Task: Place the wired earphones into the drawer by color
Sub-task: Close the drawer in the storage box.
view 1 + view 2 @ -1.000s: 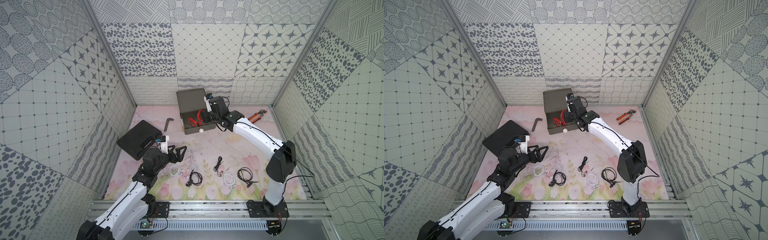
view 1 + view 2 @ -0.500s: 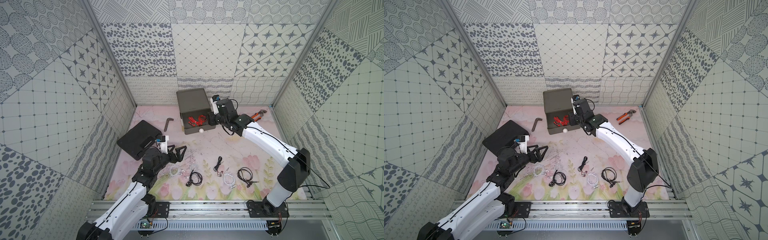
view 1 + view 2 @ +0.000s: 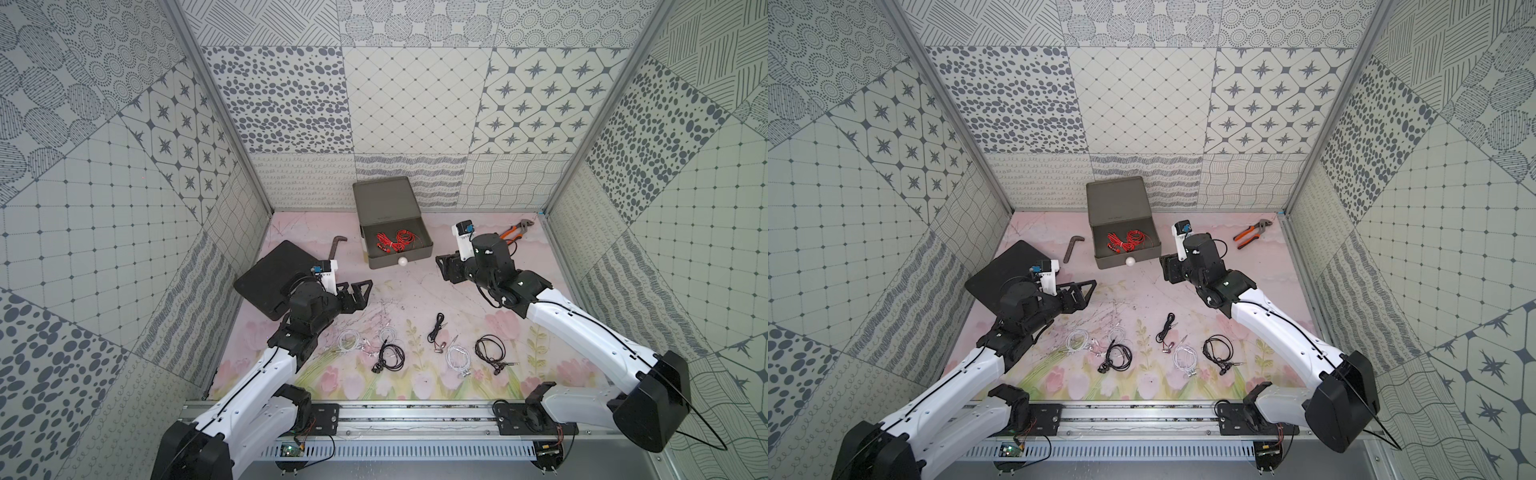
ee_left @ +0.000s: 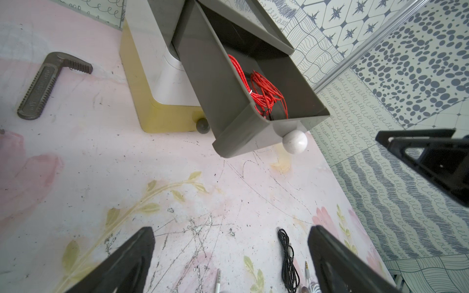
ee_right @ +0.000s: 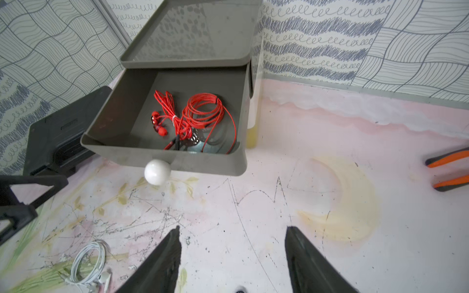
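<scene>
Patterned wall panels close the desk [image 3: 415, 291] in on three sides, and the drawer unit [image 3: 384, 199] is set against the back wall. Its grey top drawer [image 5: 215, 162] is pulled out, and red earphones [image 5: 193, 114] are seen lying inside it, behind the white knob [image 5: 157, 172]. Along the near edge white earphones [image 3: 457, 359] and black earphones [image 3: 435, 326] are spread in a loose row. Between that row and the drawer front a strip of desk is left open (scuffed and marked). The left gripper [image 3: 360, 294] is held over this strip beside the black case [image 3: 270, 278], jaws spread wide and empty. The right gripper [image 3: 445, 269] is held just right of the open drawer, jaws parted with nothing between them. Orange-handled pliers [image 3: 513, 230] are seen near the back right corner, and a grey L-shaped tool [image 3: 334, 247] lies left of the unit.
</scene>
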{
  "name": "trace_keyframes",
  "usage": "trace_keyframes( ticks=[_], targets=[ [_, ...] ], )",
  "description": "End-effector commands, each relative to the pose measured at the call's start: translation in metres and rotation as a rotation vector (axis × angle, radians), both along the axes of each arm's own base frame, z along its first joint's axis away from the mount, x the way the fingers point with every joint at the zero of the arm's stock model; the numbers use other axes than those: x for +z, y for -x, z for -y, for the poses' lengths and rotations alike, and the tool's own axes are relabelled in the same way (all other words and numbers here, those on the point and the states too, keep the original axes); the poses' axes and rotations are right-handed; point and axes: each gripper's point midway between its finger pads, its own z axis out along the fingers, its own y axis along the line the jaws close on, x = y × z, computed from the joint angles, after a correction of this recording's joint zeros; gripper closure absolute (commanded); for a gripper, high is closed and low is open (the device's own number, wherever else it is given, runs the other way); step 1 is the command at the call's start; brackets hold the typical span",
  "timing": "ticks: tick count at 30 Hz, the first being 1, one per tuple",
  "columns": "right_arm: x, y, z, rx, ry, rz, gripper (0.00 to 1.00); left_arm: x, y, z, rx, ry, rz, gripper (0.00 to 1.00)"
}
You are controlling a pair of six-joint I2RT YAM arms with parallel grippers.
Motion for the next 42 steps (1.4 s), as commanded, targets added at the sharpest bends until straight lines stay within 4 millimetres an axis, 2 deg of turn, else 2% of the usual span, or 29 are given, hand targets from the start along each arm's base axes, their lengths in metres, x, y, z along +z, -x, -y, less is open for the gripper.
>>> trace_keyframes(
  ticks=[1, 7, 15, 17, 18, 28, 42],
  targets=[
    [0.018, 0.0, 0.004, 0.006, -0.053, 0.154, 0.27, 0.01, -0.017, 0.001, 0.035, 0.001, 0.007, 0.01],
    [0.002, 0.01, 0.013, 0.009, -0.077, 0.26, 0.2, 0.012, -0.034, 0.006, 0.047, -0.04, 0.008, 0.01],
    [-0.017, 0.018, 0.013, 0.05, -0.082, 0.321, 0.14, 0.005, -0.056, 0.018, 0.07, -0.133, 0.004, 0.01],
    [-0.013, 0.019, 0.012, 0.052, -0.099, 0.337, 0.13, 0.003, -0.062, 0.022, 0.077, -0.157, 0.006, 0.01],
    [-0.023, 0.021, 0.014, 0.05, -0.095, 0.321, 0.13, 0.003, -0.065, 0.022, 0.087, -0.167, 0.006, 0.01],
    [-0.027, 0.024, 0.012, 0.056, -0.12, 0.3, 0.14, -0.001, -0.085, 0.018, 0.173, -0.166, 0.022, 0.01],
    [-0.03, 0.024, 0.012, 0.058, -0.119, 0.293, 0.14, 0.016, -0.107, 0.02, 0.205, -0.174, 0.083, 0.01]
  ],
)
